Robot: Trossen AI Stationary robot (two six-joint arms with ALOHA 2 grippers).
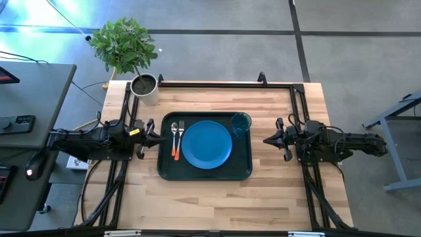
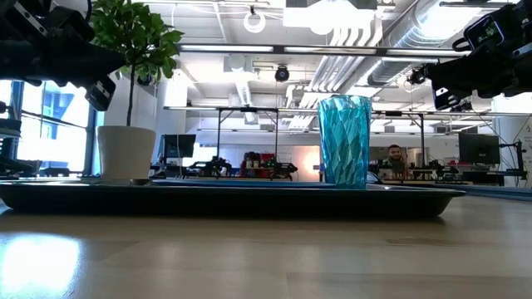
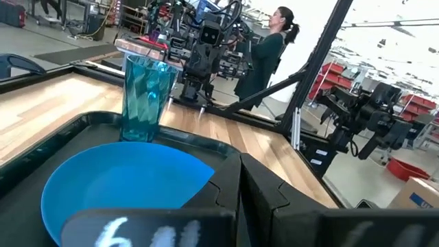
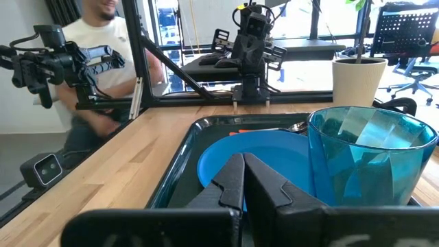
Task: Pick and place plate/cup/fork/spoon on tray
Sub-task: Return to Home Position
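Task looks finished: the round bright-blue plate (image 1: 206,145), see-through teal cup (image 1: 241,122), orange-handled metal fork (image 1: 181,135) and spoon (image 1: 174,131) all rest on the dark-green rectangular tray (image 1: 204,175), with the left pincer (image 1: 152,135) and right pincer (image 1: 270,139) pressed together, empty.

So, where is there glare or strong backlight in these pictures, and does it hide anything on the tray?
Low view: a bright reflection lies on the table at near left, and the cup stands backlit by ceiling lights. Left wrist view: a washed-out white patch beside the person. High view: even light, nothing on the tray is hidden.
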